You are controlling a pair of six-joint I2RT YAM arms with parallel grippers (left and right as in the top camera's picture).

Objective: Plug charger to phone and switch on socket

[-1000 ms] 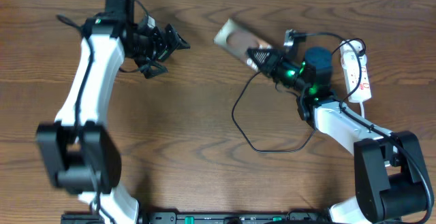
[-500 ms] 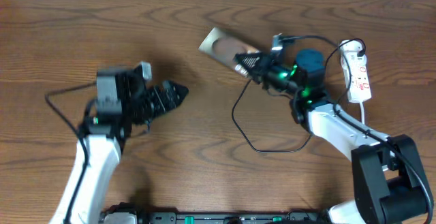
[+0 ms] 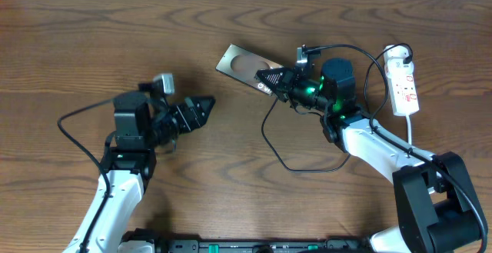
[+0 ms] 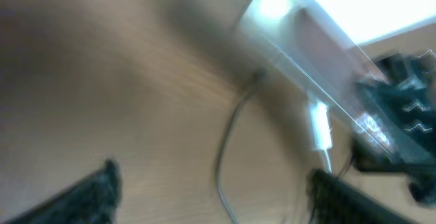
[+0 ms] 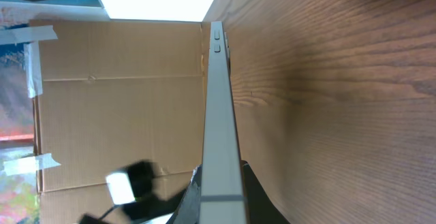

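The grey-silver phone (image 3: 244,64) is held off the table at upper centre. My right gripper (image 3: 275,78) is shut on its near end. In the right wrist view the phone (image 5: 219,122) shows edge-on between the jaws, which press on both its flat faces. The thin black charger cable (image 3: 270,136) loops on the table below the right gripper; its plug tip shows, blurred. The cable shows blurred in the left wrist view (image 4: 225,156). The white socket strip (image 3: 403,84) lies at the far right. My left gripper (image 3: 204,108) is open and empty at left centre, pointing right.
The socket's white cord (image 3: 411,130) runs down past the right arm. A brown cardboard sheet (image 5: 122,101) stands behind the phone in the right wrist view. The left wrist view is motion-blurred.
My left arm swung down from the upper left to left centre, now pointing right. My right gripper carried the phone leftward and slightly down.
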